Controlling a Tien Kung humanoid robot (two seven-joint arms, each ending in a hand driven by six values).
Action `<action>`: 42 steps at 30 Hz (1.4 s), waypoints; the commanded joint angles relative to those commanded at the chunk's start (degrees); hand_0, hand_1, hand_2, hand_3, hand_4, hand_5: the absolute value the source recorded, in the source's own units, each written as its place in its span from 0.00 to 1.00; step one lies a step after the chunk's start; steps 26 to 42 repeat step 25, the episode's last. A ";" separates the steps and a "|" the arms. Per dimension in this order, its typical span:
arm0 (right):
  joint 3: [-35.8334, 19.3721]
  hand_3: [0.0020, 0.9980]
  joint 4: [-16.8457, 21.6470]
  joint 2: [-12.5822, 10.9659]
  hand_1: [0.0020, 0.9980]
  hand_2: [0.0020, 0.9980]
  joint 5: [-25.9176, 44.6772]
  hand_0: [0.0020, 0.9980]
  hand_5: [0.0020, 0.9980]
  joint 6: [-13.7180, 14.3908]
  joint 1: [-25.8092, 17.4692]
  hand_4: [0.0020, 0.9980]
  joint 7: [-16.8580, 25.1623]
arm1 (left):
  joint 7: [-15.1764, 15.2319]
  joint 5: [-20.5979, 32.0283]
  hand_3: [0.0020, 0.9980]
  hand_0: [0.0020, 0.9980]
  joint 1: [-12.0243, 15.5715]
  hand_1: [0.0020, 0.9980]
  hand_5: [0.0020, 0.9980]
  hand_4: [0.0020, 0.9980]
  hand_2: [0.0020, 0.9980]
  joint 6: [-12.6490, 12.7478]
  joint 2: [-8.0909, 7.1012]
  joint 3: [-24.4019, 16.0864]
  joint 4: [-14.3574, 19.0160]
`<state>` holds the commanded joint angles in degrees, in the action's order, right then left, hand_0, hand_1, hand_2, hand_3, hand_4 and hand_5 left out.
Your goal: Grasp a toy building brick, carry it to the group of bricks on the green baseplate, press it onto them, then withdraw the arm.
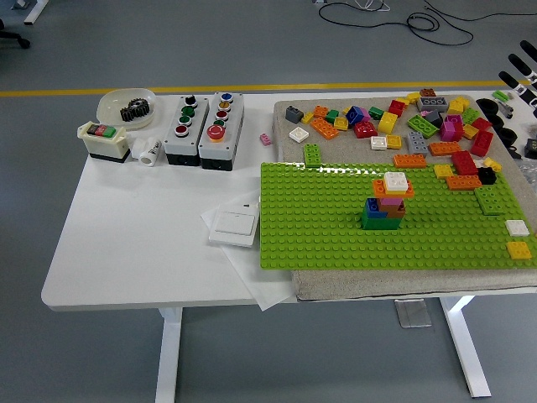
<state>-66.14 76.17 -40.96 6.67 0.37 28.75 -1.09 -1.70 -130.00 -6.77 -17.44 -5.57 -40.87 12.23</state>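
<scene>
A green baseplate (pixel 319 220) lies on a grey mat at the right of the table. A small stack of bricks (pixel 388 203) stands on it, with a white brick (pixel 397 180) on top over orange, pink, brown, blue and green ones. Many loose bricks (pixel 419 124) lie on the mat behind the plate. My right hand (pixel 522 74) shows only at the picture's right edge, above the mat's far right corner; its black fingers are spread and hold nothing. It is well away from the stack. My left arm is out of view.
Two grey button boxes (pixel 204 128), a bowl with black gears (pixel 127 107), a switch box (pixel 104 140) and a white wall switch (pixel 233 225) on paper occupy the table's left half. A pink brick (pixel 266 139) lies beside the mat. White and yellow bricks (pixel 518 238) sit at the plate's right end.
</scene>
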 joint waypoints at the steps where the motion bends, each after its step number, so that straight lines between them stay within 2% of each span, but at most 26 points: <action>1: -0.01 0.85 0.00 0.00 0.82 0.84 0.05 0.87 0.93 0.01 -0.05 1.00 -0.01 | 0.05 0.00 0.61 0.82 0.03 0.81 0.60 0.68 0.81 -0.01 0.00 0.10 0.01; 10: -0.47 0.85 0.11 -0.26 0.82 0.84 -0.12 0.88 0.93 -0.25 -0.54 1.00 -0.01 | 0.30 0.00 0.61 0.82 -0.15 0.80 0.60 0.68 0.81 -0.23 -0.14 0.86 0.19; 24: -1.25 0.85 0.09 -0.86 0.82 0.84 -0.01 0.88 0.93 0.02 -1.12 1.00 -0.30 | 0.33 0.00 0.61 0.81 -0.07 0.80 0.60 0.68 0.81 1.10 -0.31 2.48 0.34; 42: -1.22 0.85 0.10 -0.90 0.82 0.84 0.44 0.88 0.93 0.10 -1.05 1.00 -0.46 | 0.30 0.00 0.61 0.81 -0.15 0.80 0.60 0.68 0.81 1.13 -0.32 2.46 0.34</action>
